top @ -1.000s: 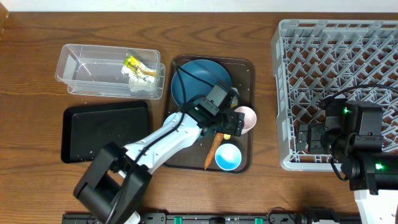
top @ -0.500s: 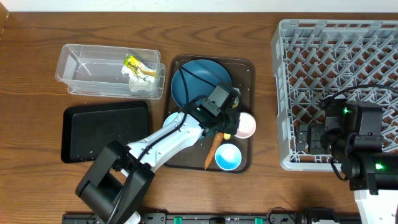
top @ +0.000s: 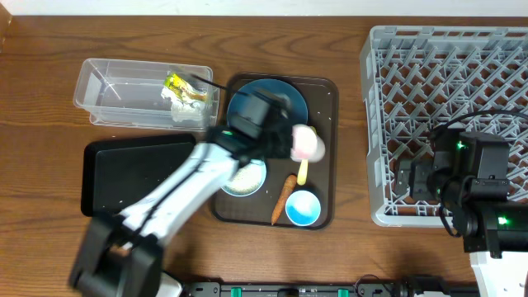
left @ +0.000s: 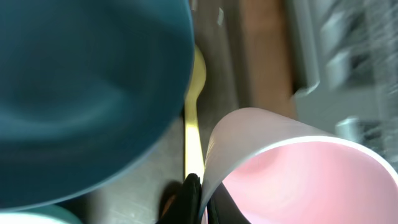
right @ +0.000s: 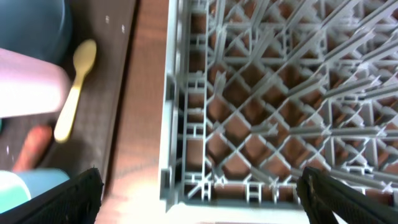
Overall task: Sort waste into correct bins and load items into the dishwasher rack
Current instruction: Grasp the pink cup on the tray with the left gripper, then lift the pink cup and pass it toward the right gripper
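The cup is white outside and pink inside, blurred from overhead; the left gripper pinches its wall at the rim, one finger showing dark against it, and holds it above the tray, over the spoon. The tub holds tissue and a wrapper; the tray carries plate, bowl with rice, carrot and blue cup. The cup lies tipped, long axis left to right, mouth away from the rack; the right gripper hangs spread wide at the rack's near edge.
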Robot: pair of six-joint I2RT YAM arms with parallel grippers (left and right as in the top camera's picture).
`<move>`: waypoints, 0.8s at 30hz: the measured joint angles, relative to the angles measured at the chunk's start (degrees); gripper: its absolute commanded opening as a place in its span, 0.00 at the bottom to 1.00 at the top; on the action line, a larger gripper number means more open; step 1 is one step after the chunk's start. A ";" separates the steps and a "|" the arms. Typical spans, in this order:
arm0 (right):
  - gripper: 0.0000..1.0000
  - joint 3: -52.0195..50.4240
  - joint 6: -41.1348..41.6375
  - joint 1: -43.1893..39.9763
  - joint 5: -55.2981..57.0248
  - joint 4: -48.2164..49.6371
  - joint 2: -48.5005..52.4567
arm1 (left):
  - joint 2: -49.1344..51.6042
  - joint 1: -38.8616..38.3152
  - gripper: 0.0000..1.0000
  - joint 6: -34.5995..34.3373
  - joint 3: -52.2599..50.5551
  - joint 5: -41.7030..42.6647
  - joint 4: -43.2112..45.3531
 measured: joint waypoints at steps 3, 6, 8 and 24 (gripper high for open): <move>0.99 0.02 0.37 0.00 -1.53 2.80 0.39 | -4.13 6.01 0.07 -1.70 0.00 6.21 0.09; 0.99 0.07 -2.84 0.00 -9.38 4.59 2.47 | -5.35 12.11 0.06 -2.97 0.00 15.37 0.20; 0.99 0.11 -6.64 0.00 -17.42 4.70 4.63 | -4.94 15.30 0.06 -3.61 0.00 22.08 0.11; 0.99 0.11 -40.70 0.00 -68.76 5.31 18.29 | -3.87 17.53 0.06 5.99 0.00 54.90 -0.04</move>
